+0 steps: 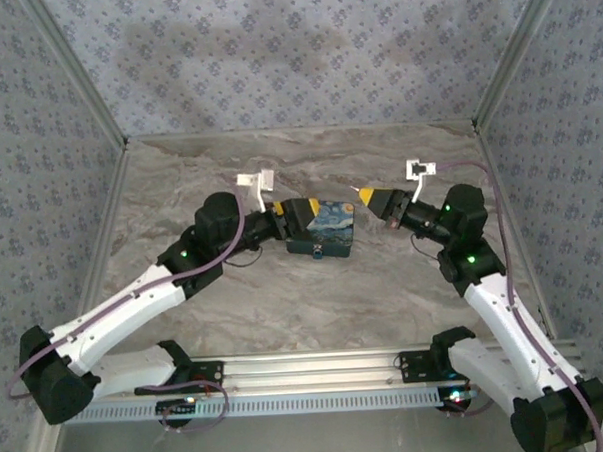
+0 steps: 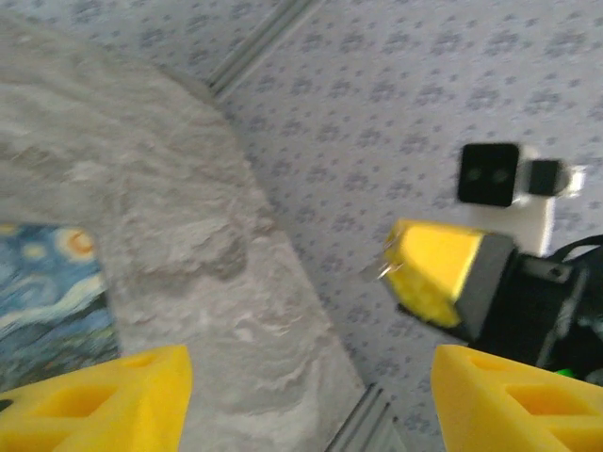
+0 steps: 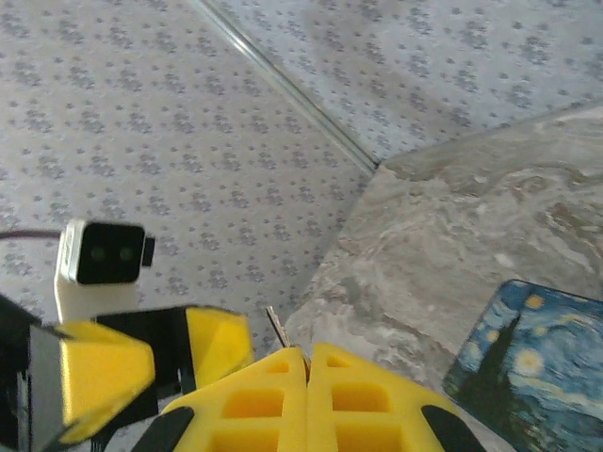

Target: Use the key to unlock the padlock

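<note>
**Table:** the marble-patterned table bears one starry-night box near its centre.

**Left gripper:** the left gripper is high above the table, appearing over the box's left end. Its fingers are spread wide with nothing between them. It is judged to be moving away after handing over the key.

**Right gripper:** the right gripper hangs just off the box's right end, apparently raised above the table. Its fingers are pressed together on a thin metal key, whose tip projects forward.

**Padlock:** the padlock is a small dark item at the box's near face. It is too small to read the keyhole or shackle.

**Judgement:** the key is in hand but apart from the lock, and insertion has not begun. The tip needs aiming at the near face.
</note>
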Tool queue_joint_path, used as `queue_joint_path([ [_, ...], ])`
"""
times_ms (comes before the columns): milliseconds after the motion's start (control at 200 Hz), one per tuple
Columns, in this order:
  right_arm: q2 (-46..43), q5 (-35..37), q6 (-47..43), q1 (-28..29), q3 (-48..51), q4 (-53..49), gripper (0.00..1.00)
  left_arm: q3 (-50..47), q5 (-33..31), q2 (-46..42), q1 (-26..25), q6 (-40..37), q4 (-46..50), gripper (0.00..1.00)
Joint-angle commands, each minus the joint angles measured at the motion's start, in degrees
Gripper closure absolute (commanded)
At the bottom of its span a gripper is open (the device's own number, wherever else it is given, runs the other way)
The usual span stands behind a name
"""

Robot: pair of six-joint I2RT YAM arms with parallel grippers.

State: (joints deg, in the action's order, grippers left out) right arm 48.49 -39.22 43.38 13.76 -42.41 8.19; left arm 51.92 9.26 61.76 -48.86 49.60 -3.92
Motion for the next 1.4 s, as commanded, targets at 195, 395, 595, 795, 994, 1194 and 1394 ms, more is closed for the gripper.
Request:
queue_joint_path([
  [195, 0.2, -0.5, 0.83, 1.56, 1.76, 2.5, 1.0, -3.9, -1.06, -2.33, -0.18, 1.38, -3.34, 0.29],
  [395, 2.54, 6.9, -6.28, 1.7, -1.07, -7.8, 1.0, -1.1, -1.22, 2.39, -1.09, 0.46, -1.2, 0.25],
  [595, 13.31, 17.68, -15.34, 0.57, -6.71, -13.96, 1.0, -4.24, -5.31, 6.04, -4.35, -0.54, -1.0, 0.02],
  [795, 26.59, 25.65, -20.03, 0.54, -13.07, -11.97, 1.0, -9.34, -8.28, 10.99, -5.26, -0.07, -3.86, 0.02],
  [994, 38.48, 28.45, -22.93, 0.56, -19.8, -11.56, 1.0, -17.52, -14.43, 15.27, -6.11, -4.06, -19.74, 0.02],
  [1194, 46.31, 29.3, -24.94, 0.54, -23.98, -11.74, 1.0, -16.39, -15.57, 21.0, -6.16, -12.92, -20.53, 0.02],
  [1394, 51.76, 29.07, -26.04, 0.47, -25.44, -11.27, 1.0, -19.19, -13.05, 27.53, -5.81, -18.66, -35.31, 0.02],
])
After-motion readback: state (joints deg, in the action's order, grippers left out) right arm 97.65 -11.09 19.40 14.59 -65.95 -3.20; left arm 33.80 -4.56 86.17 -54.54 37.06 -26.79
